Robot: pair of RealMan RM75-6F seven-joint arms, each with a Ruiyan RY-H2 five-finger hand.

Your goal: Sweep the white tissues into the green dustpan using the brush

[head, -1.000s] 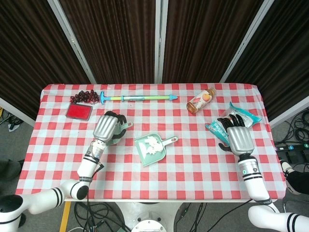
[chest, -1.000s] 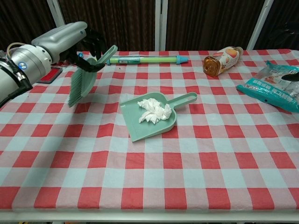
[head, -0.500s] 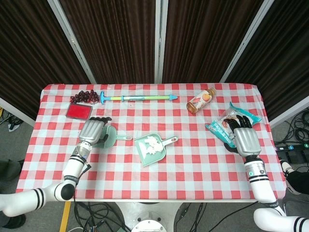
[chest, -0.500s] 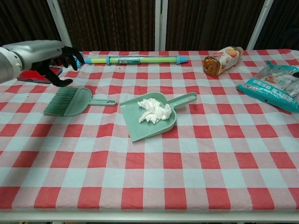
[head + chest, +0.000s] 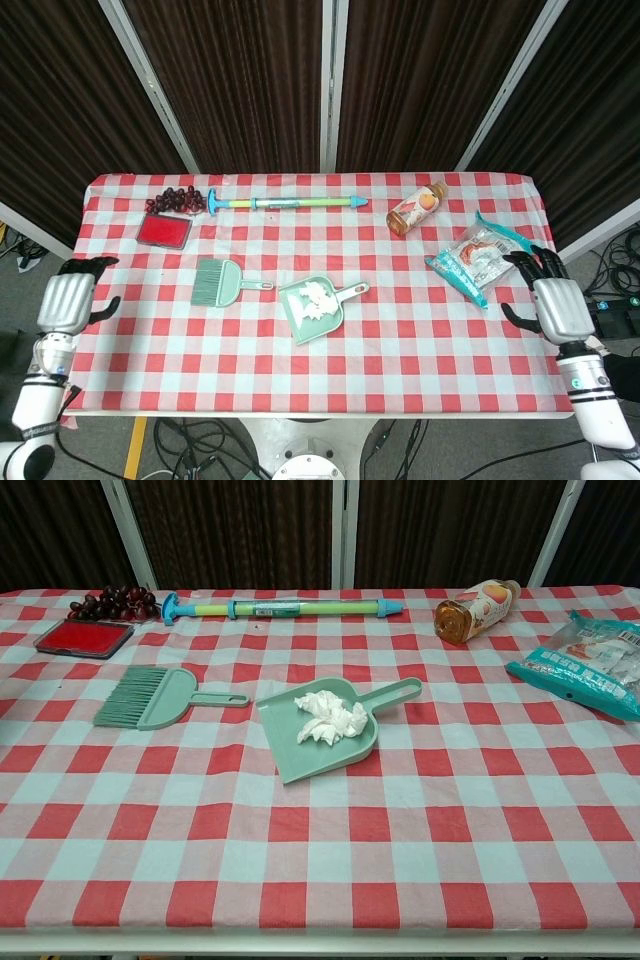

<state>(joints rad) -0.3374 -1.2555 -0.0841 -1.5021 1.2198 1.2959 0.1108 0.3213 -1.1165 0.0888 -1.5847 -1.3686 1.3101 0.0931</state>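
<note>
The green dustpan [image 5: 318,310] [image 5: 300,742] lies mid-table, its handle pointing right and away from me. Crumpled white tissues [image 5: 320,297] [image 5: 329,716] lie inside it. The green brush [image 5: 221,281] [image 5: 155,697] lies flat on the cloth to the dustpan's left, bristles away from it, handle toward the pan. My left hand [image 5: 68,300] hangs off the table's left edge, fingers apart, holding nothing. My right hand [image 5: 553,303] is over the right edge, open and empty. Neither hand shows in the chest view.
Along the far edge lie a long green and blue tube [image 5: 283,203], dark grapes [image 5: 175,199] and a red tray [image 5: 164,230]. A tipped drink bottle [image 5: 416,208] and a snack bag [image 5: 482,255] lie at the right.
My left hand set the brush down on the cloth, let go and drew back off the left edge. My right hand pulled back from the snack bag to the right edge.
</note>
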